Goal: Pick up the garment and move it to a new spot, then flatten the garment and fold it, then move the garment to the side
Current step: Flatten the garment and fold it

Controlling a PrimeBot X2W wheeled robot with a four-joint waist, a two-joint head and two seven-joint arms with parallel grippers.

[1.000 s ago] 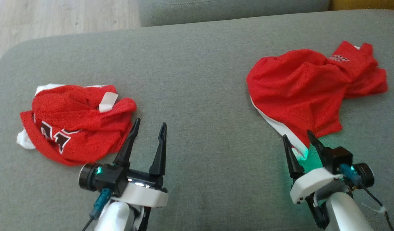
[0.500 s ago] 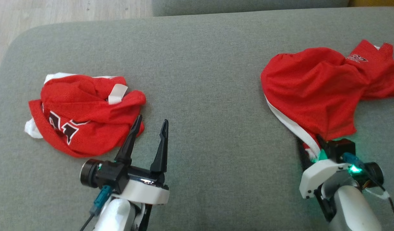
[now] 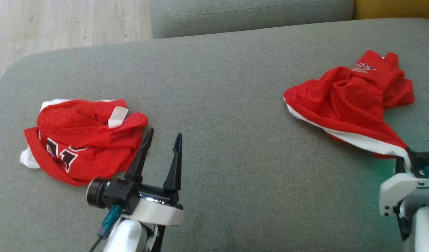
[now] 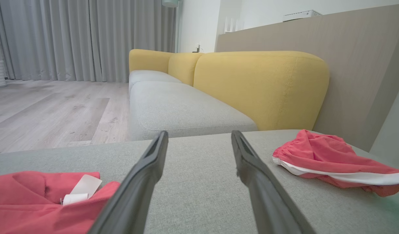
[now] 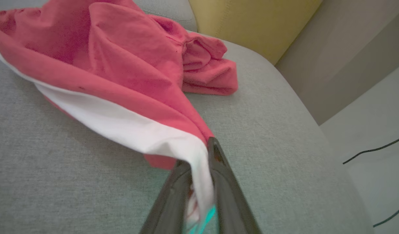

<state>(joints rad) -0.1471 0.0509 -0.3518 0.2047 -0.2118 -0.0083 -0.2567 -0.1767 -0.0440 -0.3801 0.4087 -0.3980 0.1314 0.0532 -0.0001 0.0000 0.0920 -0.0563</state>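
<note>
The garment (image 3: pixel 350 101) is a crumpled red pair of shorts with a white side stripe, lying at the right of the grey sofa cushion (image 3: pixel 217 105). My right gripper (image 3: pixel 406 162) is shut on its white-striped edge, and the cloth stretches from the pile to the jaws. The right wrist view shows the stripe pinched between the fingers of that gripper (image 5: pixel 199 152), with the garment (image 5: pixel 121 65) spread beyond. My left gripper (image 3: pixel 164 133) stands open and holds nothing. The left gripper (image 4: pixel 199 134) points along the cushion, the garment (image 4: pixel 323 156) off to its right.
A second red piece, a jersey (image 3: pixel 81 136) with black-and-white numerals and a white tag, lies crumpled just left of the left gripper. Another grey seat (image 3: pixel 249 14) and wooden floor (image 3: pixel 60 24) lie beyond the cushion. A yellow backrest (image 4: pixel 258 87) stands behind.
My right gripper has shut on the garment's white-striped edge and drawn it toward the lower right, stretching the cloth. The head camera has shifted. The left arm has stayed put.
</note>
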